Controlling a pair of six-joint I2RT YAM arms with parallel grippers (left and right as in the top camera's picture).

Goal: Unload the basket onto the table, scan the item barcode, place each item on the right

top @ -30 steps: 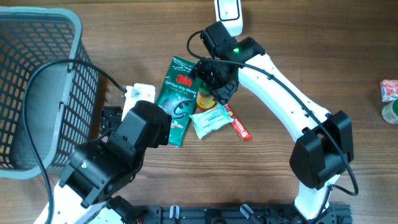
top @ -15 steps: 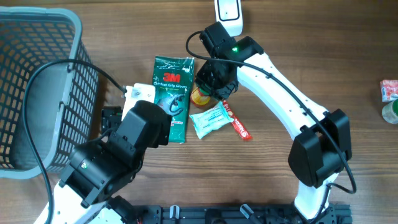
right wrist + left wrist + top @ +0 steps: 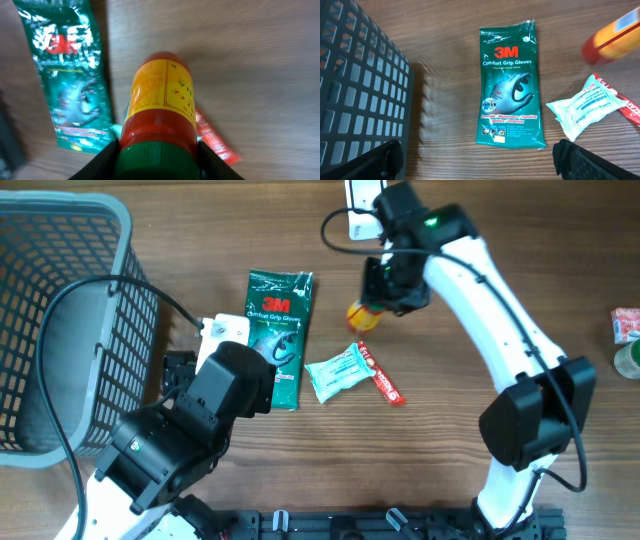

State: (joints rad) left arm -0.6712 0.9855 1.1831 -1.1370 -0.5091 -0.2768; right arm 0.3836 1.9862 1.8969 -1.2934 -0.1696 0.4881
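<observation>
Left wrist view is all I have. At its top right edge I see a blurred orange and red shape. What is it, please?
Observer: A bottle with a yellow label and a green cap, sharp in the right wrist view.
Operator: Does it lie on the table?
Observer: No. The right gripper is shut on it near the cap, and it looks lifted off the table.
Operator: Are there items outside my view?
Observer: Yes, overhead shows a red packet at the table's right edge.

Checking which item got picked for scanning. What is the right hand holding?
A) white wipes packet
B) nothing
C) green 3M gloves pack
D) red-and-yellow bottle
D: the right hand grips the red-and-yellow bottle on both sides, while the gloves pack and wipes packet lie apart on the table.
</observation>
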